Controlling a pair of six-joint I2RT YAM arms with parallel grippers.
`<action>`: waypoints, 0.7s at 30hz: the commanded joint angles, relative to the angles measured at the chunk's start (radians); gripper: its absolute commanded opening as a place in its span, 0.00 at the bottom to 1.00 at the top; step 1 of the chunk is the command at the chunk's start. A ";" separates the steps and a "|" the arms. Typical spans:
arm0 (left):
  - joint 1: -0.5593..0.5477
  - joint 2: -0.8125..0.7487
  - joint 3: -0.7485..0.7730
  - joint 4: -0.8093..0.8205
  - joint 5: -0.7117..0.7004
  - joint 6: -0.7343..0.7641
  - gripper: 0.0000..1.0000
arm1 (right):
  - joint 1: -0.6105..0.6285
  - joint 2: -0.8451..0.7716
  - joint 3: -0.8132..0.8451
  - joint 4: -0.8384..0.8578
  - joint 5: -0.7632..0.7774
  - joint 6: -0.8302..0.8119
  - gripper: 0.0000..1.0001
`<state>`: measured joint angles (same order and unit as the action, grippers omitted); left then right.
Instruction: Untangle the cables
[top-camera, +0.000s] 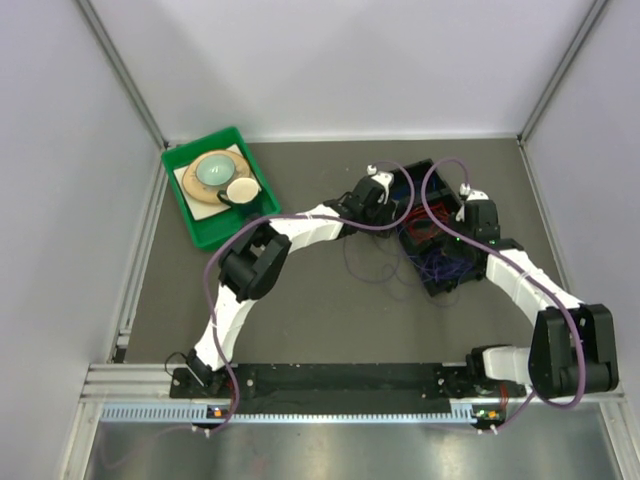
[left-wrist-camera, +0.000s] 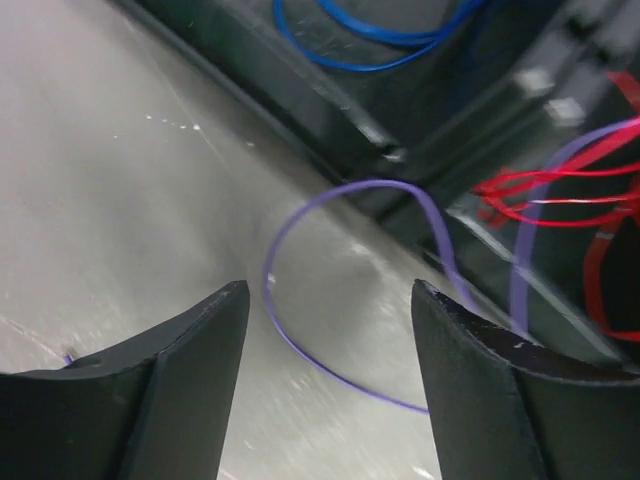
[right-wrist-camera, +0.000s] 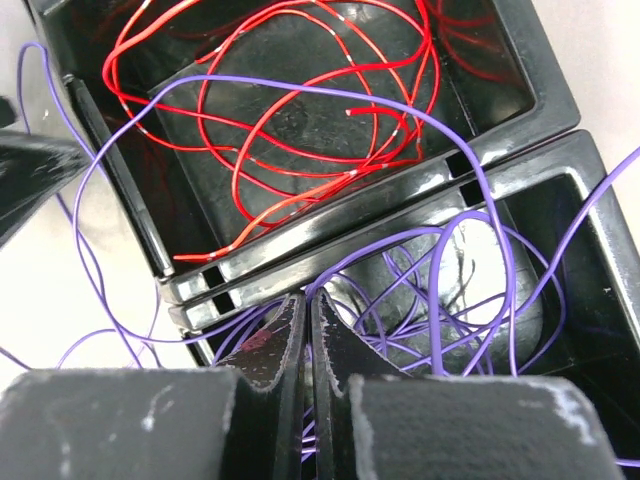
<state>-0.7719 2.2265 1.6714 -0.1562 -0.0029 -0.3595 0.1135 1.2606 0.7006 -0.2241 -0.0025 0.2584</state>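
The cables lie in and around black trays (top-camera: 432, 250). Red cables (right-wrist-camera: 350, 112) coil in one compartment. Purple cables (right-wrist-camera: 512, 300) fill the neighbouring one and spill over the rim (right-wrist-camera: 400, 195) onto the table. Blue cables (left-wrist-camera: 390, 40) sit in a further compartment. My right gripper (right-wrist-camera: 308, 293) is shut at the tray's rim, with purple strands pinched at its tips. My left gripper (left-wrist-camera: 329, 288) hangs open low over the table beside the trays, and a loose purple loop (left-wrist-camera: 304, 354) lies on the surface between its fingers. From above, the left gripper (top-camera: 388, 200) and right gripper (top-camera: 464, 215) flank the trays.
A green bin (top-camera: 200, 225) holding a plate and a bowl stands at the back left. Purple strands (top-camera: 365, 268) trail over the grey table in front of the trays. Grey walls close in the back and both sides.
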 joint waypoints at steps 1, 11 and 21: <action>0.002 0.047 0.054 0.072 -0.071 0.083 0.70 | -0.008 -0.040 0.028 0.019 -0.028 0.013 0.00; 0.005 -0.042 -0.004 0.108 0.074 0.027 0.00 | -0.023 -0.096 0.036 -0.014 -0.007 0.024 0.00; -0.012 -0.355 -0.208 0.244 0.383 -0.177 0.00 | -0.070 -0.228 0.034 -0.064 0.030 0.042 0.00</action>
<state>-0.7696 2.0186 1.4769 -0.0441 0.2195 -0.4404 0.0799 1.1011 0.7013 -0.2852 0.0021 0.2790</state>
